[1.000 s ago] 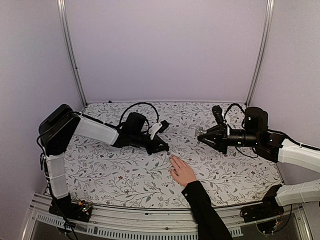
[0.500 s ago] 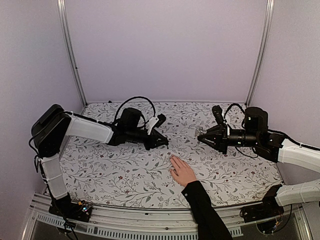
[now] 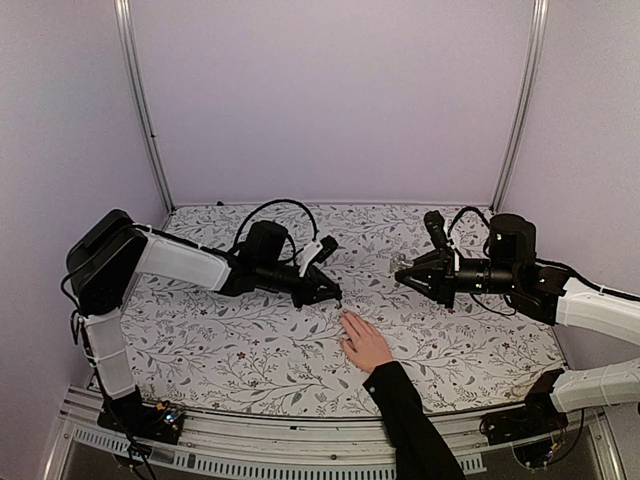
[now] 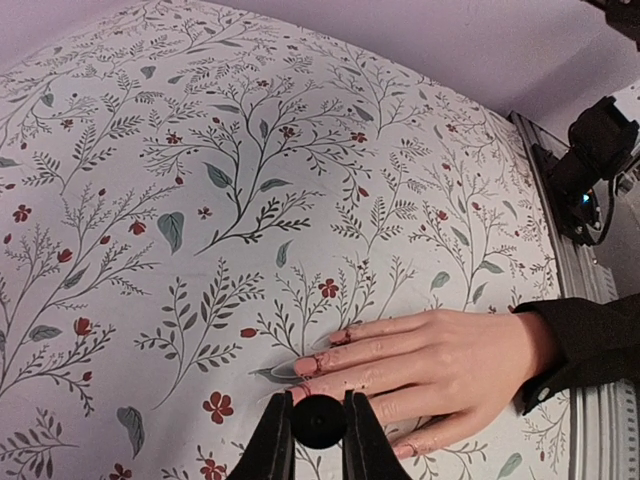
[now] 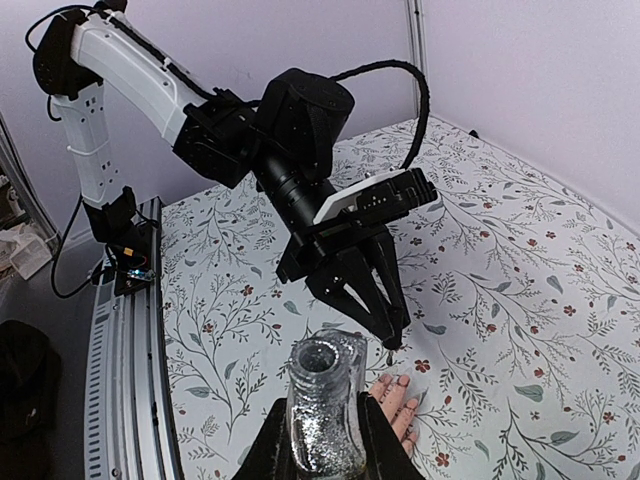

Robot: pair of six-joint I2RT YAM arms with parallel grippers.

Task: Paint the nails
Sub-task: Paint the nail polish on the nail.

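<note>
My left gripper (image 4: 318, 428) has its fingers pinched on the brush cap (image 4: 320, 422), a round black knob seen end-on from the wrist. That grip aims the brush (image 5: 388, 348) down and away from the camera, toward the hand (image 4: 440, 362).

The hand lies flat, palm down, on the table (image 3: 200, 340) near the middle of its near edge. Its fingers are close together and reach toward the far edge. Laid like this, it turns the nails (image 4: 309, 365) up to me. They sit at the fingertips, just beyond the left gripper's tips. At least two show dark red; the others I can't judge. From the right wrist the brush tip hangs just above the fingertips, but whether it touches is too fine to tell.

My right gripper (image 5: 322, 445) is clamped around the bottle (image 5: 325, 395). The bottle is glittery, its mouth open and turned toward the wrist camera, and it is held off the table toward the right edge, well apart from the hand. I judge it is parked nearly on its side, and close enough that the brush can reach it for a dip.
</note>
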